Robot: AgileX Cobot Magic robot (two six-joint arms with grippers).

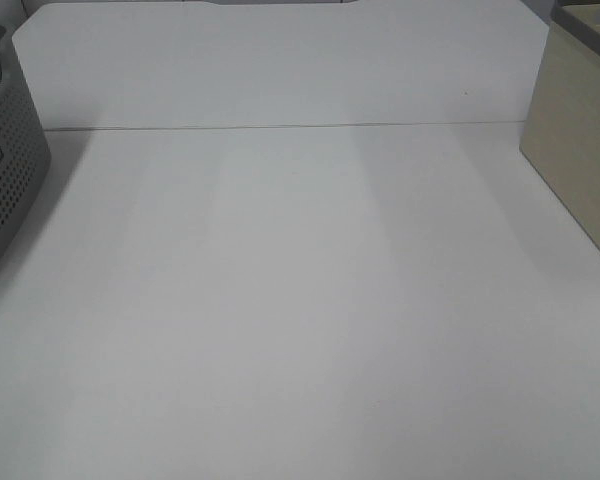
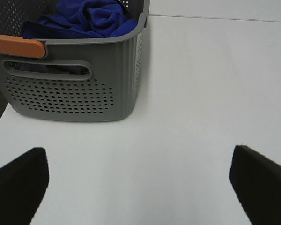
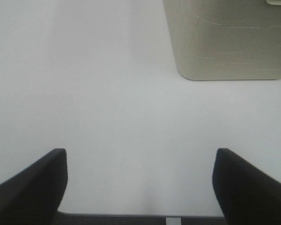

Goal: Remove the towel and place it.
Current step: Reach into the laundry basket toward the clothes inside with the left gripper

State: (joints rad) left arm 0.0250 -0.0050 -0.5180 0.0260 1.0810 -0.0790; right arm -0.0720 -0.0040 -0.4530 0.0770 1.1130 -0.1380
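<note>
- Towel: royal-blue plush cloth. It lay bunched in loose folds inside the grey basket, its top folds about level with the rim. No corner or tag could be made out.
- Grey basket: perforated walls, a slot handle and an orange grip on the rim nearest your left arm. In the high view it stood at the left edge of the table.
- Left gripper: your fingers stood wide apart and held nothing. They were well above bare table, short of the basket's near wall.
- Right gripper: also spread and empty, over bare table, with the beige bin ahead of it.
- Beige bin: stood at the table's right edge. Its contents were not visible.
- Step in hand, as judged: the reach for the towel, barely begun.
- Approach: you needed to raise the left gripper above the rim before going in, clear of the orange grip, then come down on the highest fold.
- Grasp: a deep pinch into the plush looked wise, since a shallow one might have slipped.
- Lift: you did best to pull straight up until the trailing cloth cleared the rim. A sideways drag risked snagging the cloth and tipping the basket.
- Placement: the open middle of the table looked the likeliest spot.
</note>
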